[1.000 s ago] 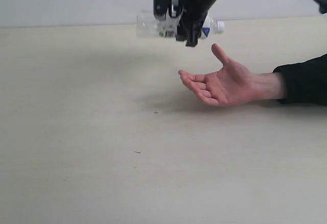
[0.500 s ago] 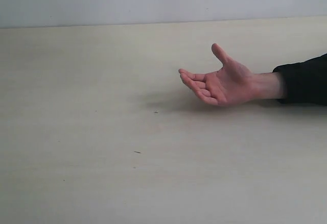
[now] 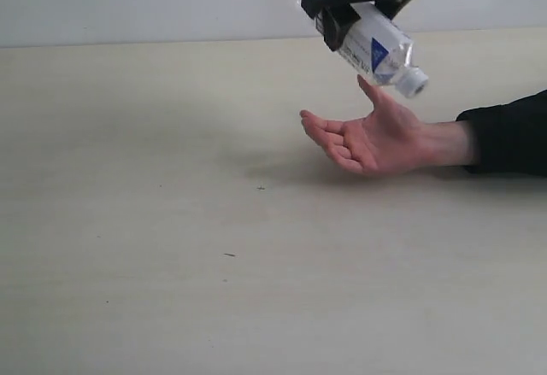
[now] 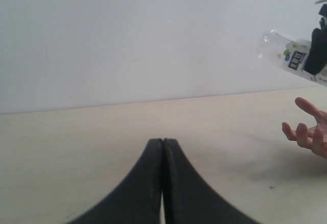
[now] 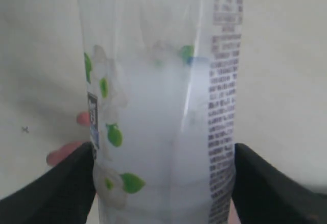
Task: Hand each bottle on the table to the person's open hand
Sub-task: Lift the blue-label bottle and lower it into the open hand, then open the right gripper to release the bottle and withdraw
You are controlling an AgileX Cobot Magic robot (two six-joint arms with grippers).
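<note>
Bottle [image 3: 376, 46]: clear plastic, held in the air right above the person's open hand [image 3: 376, 140] and off the worktop [image 3: 171, 264].
Bottle tilt: slanted, with the white cap [image 3: 414, 83] as its lowest end, over the thumb side of the hand towards the wrist.
Bottle and hand: very close. The exterior view does not show whether the bottle brushes the thumb tip.
Bottle label: white with a blue triangle in the exterior view. The right wrist view shows the bottle [image 5: 158, 106] with green leaves, pale flowers and a column of small print.
Right jaws: black, clamped on the bottle's body from both sides, above the hand.
Hand: palm up with fingers slightly curled, resting low over the worktop. A black sleeve [image 3: 508, 136] covers the forearm behind it.
Hand in wrist views: fingertips show beyond the bottle in the right wrist view [image 5: 64, 152]. The left wrist view shows the hand [image 4: 309, 132] at its edge, under the bottle [image 4: 286, 55].
Left jaws: black, pressed together with nothing between them, high over the worktop [image 4: 76, 142] and well apart from the hand.
Worktop: pale cream, with a tiny dark speck [image 3: 261, 188] near the hand on the fingertip side.
</note>
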